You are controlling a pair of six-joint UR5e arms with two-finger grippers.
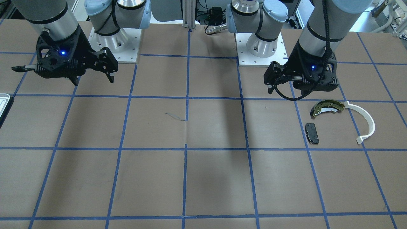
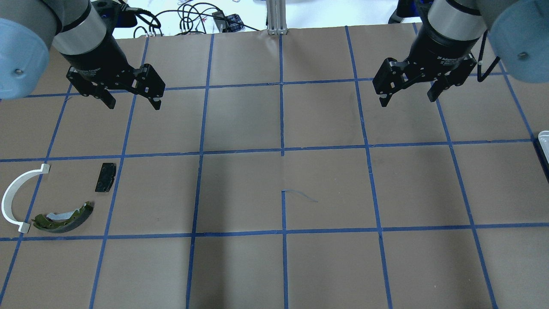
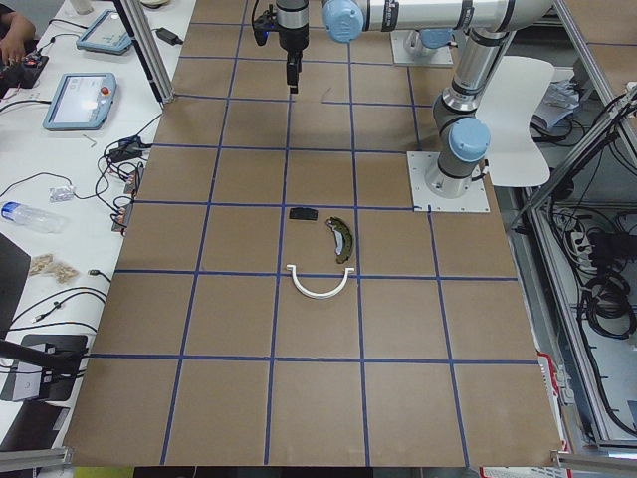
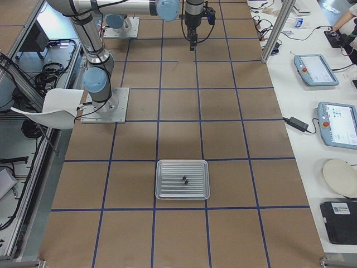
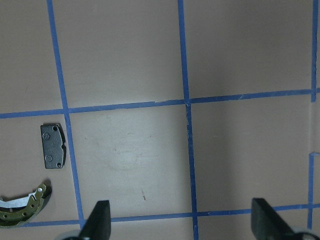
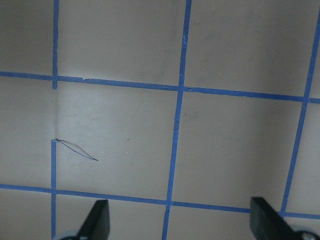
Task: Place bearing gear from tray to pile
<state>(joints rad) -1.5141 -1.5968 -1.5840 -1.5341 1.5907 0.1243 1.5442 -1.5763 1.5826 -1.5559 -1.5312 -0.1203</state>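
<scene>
The pale ribbed tray [image 4: 167,194] lies at the table's right end; only its edge shows in the front view [image 1: 3,101] and the overhead view [image 2: 544,141]. Two small dark parts [image 4: 184,179] lie on it; I cannot tell which is the bearing gear. The pile lies at the left: olive-gold brake shoe [image 2: 64,216], black brake pad [image 2: 105,177], white plastic arc [image 2: 13,199]. My left gripper [image 2: 134,103] hovers open and empty beyond the pile. My right gripper [image 2: 407,99] hovers open and empty, well away from the tray.
Brown paper with a blue tape grid covers the table [image 2: 283,189]. The two arm bases [image 1: 114,41] [image 1: 260,47] stand at the robot's edge. Operator tables with tablets [image 4: 318,70] and cables flank the far side.
</scene>
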